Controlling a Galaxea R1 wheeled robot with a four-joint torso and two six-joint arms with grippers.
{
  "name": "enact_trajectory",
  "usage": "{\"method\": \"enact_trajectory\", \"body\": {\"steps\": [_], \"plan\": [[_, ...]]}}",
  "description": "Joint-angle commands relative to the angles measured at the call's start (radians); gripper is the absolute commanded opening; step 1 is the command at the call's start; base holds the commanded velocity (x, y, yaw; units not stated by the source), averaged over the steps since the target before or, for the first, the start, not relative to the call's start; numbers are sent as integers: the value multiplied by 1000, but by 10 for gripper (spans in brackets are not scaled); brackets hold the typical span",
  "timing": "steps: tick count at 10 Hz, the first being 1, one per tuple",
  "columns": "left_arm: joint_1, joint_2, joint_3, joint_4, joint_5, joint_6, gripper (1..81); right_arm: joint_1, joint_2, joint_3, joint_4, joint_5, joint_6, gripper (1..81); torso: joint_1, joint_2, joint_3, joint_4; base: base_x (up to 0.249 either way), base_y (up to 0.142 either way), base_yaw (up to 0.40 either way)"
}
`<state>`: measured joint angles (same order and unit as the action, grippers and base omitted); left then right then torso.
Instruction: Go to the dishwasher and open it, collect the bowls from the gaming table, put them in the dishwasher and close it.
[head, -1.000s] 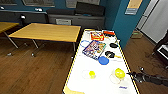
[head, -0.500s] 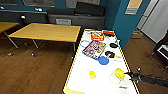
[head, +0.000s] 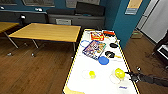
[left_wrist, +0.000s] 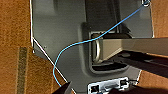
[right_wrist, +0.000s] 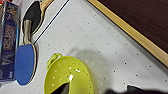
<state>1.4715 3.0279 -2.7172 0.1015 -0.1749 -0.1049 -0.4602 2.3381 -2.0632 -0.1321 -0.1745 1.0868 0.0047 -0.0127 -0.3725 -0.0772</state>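
Note:
The gaming table (head: 77, 75) is long and white with a yellow edge, and it runs away from me in the head view. A yellow-green bowl (head: 119, 73) with small holes and a loop handle sits near its right edge and shows large in the right wrist view (right_wrist: 68, 78). My right gripper (head: 131, 75) reaches in over that edge, right beside the bowl. In the right wrist view it is open (right_wrist: 98, 90), with one dark fingertip (right_wrist: 62, 88) over the bowl and the other outside it. A small yellow bowl-like thing (head: 92, 73) rests on a clear plate. The dishwasher is out of view.
Further along the table lie a blue paddle (head: 103, 60), black paddles (head: 109, 53), a game box (head: 94, 49) and an orange-red box (head: 97, 36). A yellow-wood table (head: 47, 32) stands to the left on the wooden floor. A dark counter runs along the blue back wall.
My right arm stays reaching over the table's right edge beside the yellow-green bowl. I see no clear movement of the things on the table.

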Motion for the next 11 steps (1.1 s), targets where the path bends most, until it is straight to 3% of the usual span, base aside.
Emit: {"method": "enact_trajectory", "body": {"steps": [1,10,11], "plan": [[-3,0,2,-5,66,1,811,129,3,-64,8,-16,5,811,0,0,0,0,0,0,0],[-3,-7,-13,-6,94,-1,811,119,192,-225,8,12,31,811,0,0,0,0,0,0,0],[-3,-7,-15,-6,94,-1,811,111,206,-239,8,27,53,10,0,0,0,0,0,0,0]]}}
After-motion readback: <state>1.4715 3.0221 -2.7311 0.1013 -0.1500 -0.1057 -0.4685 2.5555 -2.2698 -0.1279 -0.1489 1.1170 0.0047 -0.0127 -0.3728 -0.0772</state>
